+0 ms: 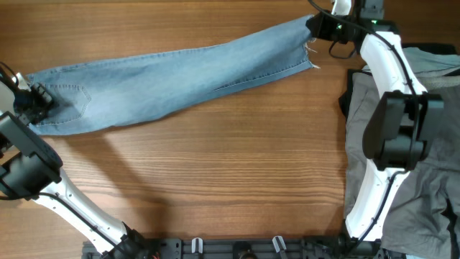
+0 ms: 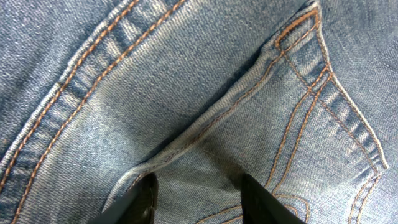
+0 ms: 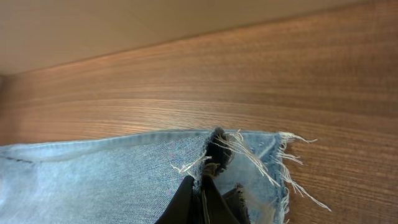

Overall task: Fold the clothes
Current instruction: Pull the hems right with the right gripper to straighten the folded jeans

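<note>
Jeans (image 1: 172, 75): light-blue denim, stretched long and flat across the wood-grain table (image 1: 215, 180), pocket edged in orange stitching | Left gripper (image 2: 199, 199): my fingers stand apart over the waist, beside the pocket seam | Right gripper (image 3: 202, 199): my fingers are pinched together on the frayed, stringy hem | Grey trousers (image 1: 438, 187): crumpled heap at the right edge

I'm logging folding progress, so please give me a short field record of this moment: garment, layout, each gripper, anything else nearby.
garment: long light-blue denim jeans
layout: stretched flat across the wooden table, waist at left, leg end at upper right
left gripper: open, fingers apart over the waist end
right gripper: shut on the jeans at their frayed end
nearby: grey trousers heaped at the right edge
</note>
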